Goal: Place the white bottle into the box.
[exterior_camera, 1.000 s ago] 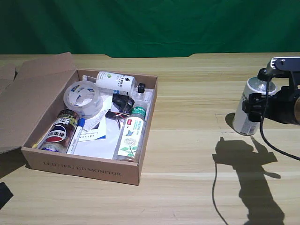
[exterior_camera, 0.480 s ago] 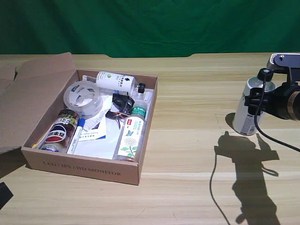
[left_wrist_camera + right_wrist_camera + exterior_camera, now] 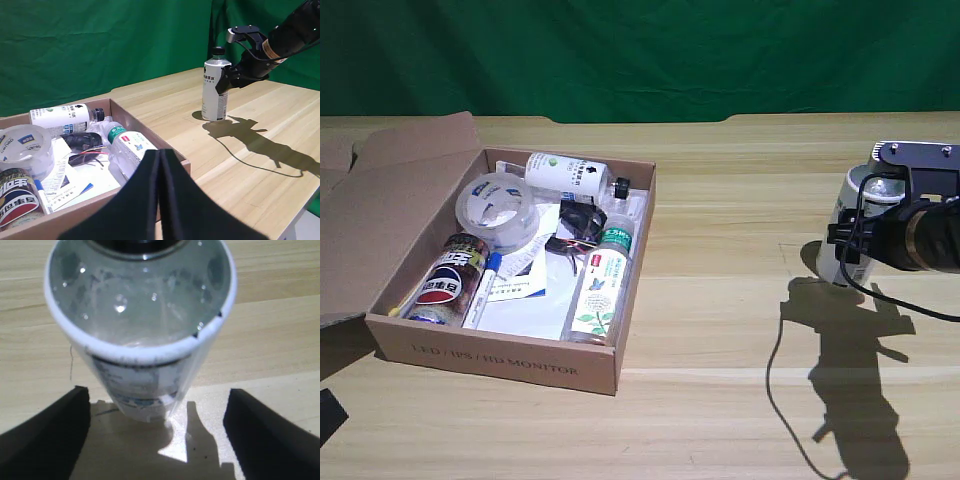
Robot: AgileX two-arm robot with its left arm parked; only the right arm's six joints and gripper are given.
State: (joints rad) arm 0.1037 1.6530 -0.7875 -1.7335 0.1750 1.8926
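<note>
The white bottle (image 3: 845,235) stands upright on the surface (image 3: 720,300), well apart from the box (image 3: 500,360), toward the exterior view's right of it. It has a black cap and a rounded silvery shoulder, and the small printed label shows in the left wrist view (image 3: 216,90). The gripper (image 3: 852,240) is at the bottle, and its two dark fingers (image 3: 50,435) are spread wide, one on each side of the bottle's body with a clear gap to it, so nothing is held. In the right wrist view bare surface shows between the bottle and the fingers. The surface is light wood with long plank lines, and the arm throws a dark shadow (image 3: 850,360) on it, on the nearer side of the bottle. Behind the surface hangs a green cloth backdrop (image 3: 640,55). The box is open, its big flap (image 3: 380,210) lying out to the exterior view's left, and it holds a roll of clear tape (image 3: 497,208), a can (image 3: 448,280), a clear bottle with a green cap (image 3: 600,285) and another white bottle lying on its side (image 3: 565,175). Compared with one second ago, the gripper has come lower along the bottle, from near the shoulder to about the middle, and the bottle has stayed on the same spot.
</note>
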